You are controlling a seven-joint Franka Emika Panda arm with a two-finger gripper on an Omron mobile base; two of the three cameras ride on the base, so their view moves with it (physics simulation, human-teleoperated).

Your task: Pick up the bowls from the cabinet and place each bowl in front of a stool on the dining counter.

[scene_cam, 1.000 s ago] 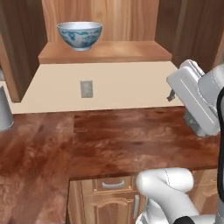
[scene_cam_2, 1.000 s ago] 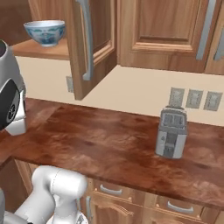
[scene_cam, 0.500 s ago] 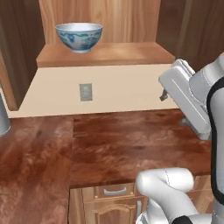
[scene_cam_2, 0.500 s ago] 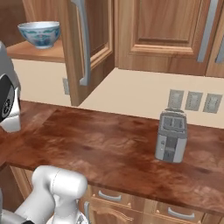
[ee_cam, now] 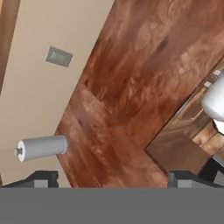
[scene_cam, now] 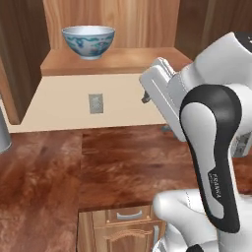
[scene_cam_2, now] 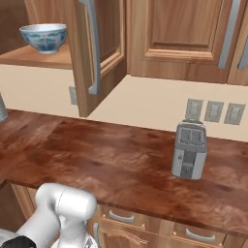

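White-and-blue porcelain is what I am after: the patterned bowl point(scene_cam: 88, 41) sits upright on the open cabinet's shelf point(scene_cam: 118, 60), toward its left end, with the cabinet door point(scene_cam_2: 92, 53) swung out to the right of it. My gripper point(ee_cam: 112, 178) is well below and to the right of that shelf, looking down across the wall counter point(scene_cam: 74, 167); the two finger tips point(ee_cam: 41, 178) stand wide apart with nothing between them. I see an outlet plate point(scene_cam: 96, 103) on the wall under the shelf, a grey cylinder point(ee_cam: 41, 148) at the counter's far edge, and a toaster point(scene_cam_2: 190, 150) further right.

I judge the step in hand to be the reach for the bowl. To do it well I would lift the hand above shelf height first, turn it toward the bowl, come in clear of the door edge and handle point(scene_cam_2: 92, 46), and close on the rim from one side, not pushing the bowl back.
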